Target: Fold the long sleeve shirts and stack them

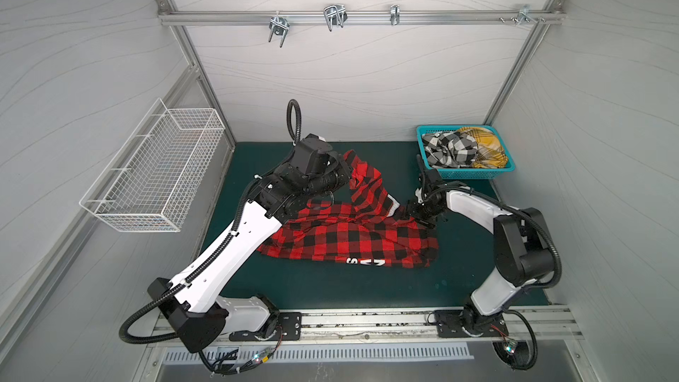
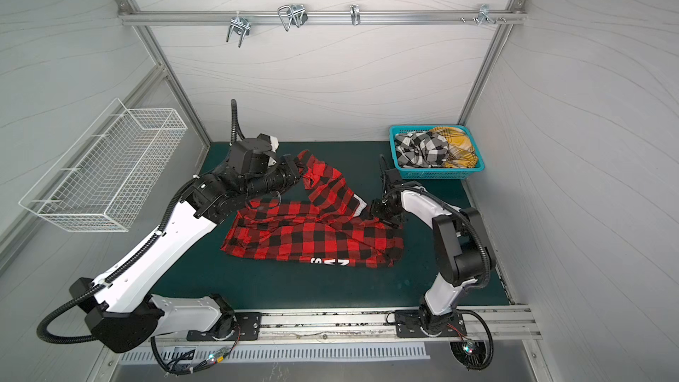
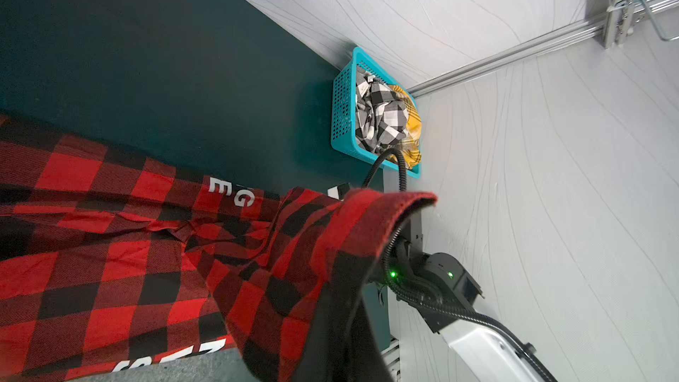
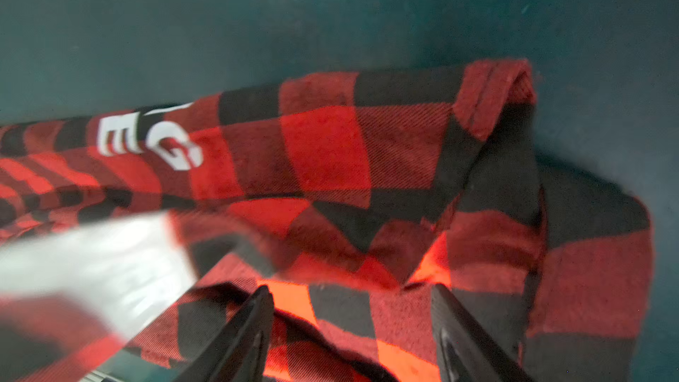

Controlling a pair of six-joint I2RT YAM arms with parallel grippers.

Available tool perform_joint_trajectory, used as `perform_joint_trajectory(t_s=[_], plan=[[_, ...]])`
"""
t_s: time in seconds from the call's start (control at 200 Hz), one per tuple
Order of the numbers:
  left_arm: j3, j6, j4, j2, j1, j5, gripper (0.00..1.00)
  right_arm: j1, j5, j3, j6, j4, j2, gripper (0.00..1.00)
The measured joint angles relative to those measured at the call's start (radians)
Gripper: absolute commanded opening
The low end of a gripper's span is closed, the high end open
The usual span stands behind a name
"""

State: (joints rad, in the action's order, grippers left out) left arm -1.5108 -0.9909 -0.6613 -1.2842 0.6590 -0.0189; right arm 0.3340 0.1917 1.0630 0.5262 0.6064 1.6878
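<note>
The red-and-black plaid shirt (image 1: 349, 240) (image 2: 312, 237) with white letters lies crumpled on the green mat (image 1: 330, 288). My left gripper (image 1: 351, 172) (image 2: 299, 169) is shut on one edge of it and holds that part lifted above the mat. The cloth drapes over the jaws in the left wrist view, where the shirt (image 3: 110, 251) fills the foreground. My right gripper (image 1: 411, 214) (image 4: 349, 290) hovers open over the shirt's (image 4: 330, 148) right side, fingers apart above the fabric. A black-and-white check shirt (image 1: 450, 148) and a yellow plaid shirt (image 1: 485, 148) lie bunched in the basket.
The turquoise plastic basket (image 1: 474, 174) (image 3: 343, 112) stands at the back right corner of the mat. A white wire basket (image 1: 154, 170) hangs on the left wall. Metal hooks (image 1: 334, 16) sit on the rail along the back wall.
</note>
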Motion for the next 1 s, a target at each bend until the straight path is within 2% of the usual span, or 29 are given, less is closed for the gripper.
perform_joint_trajectory(t_s=[0.2, 0.255, 0.345, 0.465, 0.555, 0.735, 1.0], plan=[[0.069, -0.054, -0.087, 0.076, -0.016, -0.140, 0.00, -0.003, -0.005, 0.042, 0.000, 0.005, 0.080, 0.69], [0.140, -0.075, -0.113, 0.101, -0.061, -0.166, 0.00, -0.003, -0.005, 0.051, 0.000, 0.008, 0.095, 0.69], [0.282, -0.074, -0.117, 0.103, -0.187, -0.176, 0.00, -0.003, -0.008, 0.053, -0.002, 0.012, 0.097, 0.69], [0.401, 0.006, -0.062, 0.000, -0.345, -0.131, 0.00, -0.002, -0.008, 0.053, -0.004, 0.012, 0.097, 0.69], [0.428, 0.093, 0.037, -0.105, -0.411, -0.064, 0.00, 0.001, -0.008, 0.053, -0.012, 0.014, 0.096, 0.69], [0.481, 0.200, 0.229, -0.218, -0.437, 0.023, 0.00, 0.008, -0.013, 0.053, -0.022, 0.060, 0.073, 0.69], [0.522, 0.239, 0.335, -0.208, -0.443, 0.086, 0.00, 0.042, -0.037, 0.124, -0.027, 0.126, -0.010, 0.64]])
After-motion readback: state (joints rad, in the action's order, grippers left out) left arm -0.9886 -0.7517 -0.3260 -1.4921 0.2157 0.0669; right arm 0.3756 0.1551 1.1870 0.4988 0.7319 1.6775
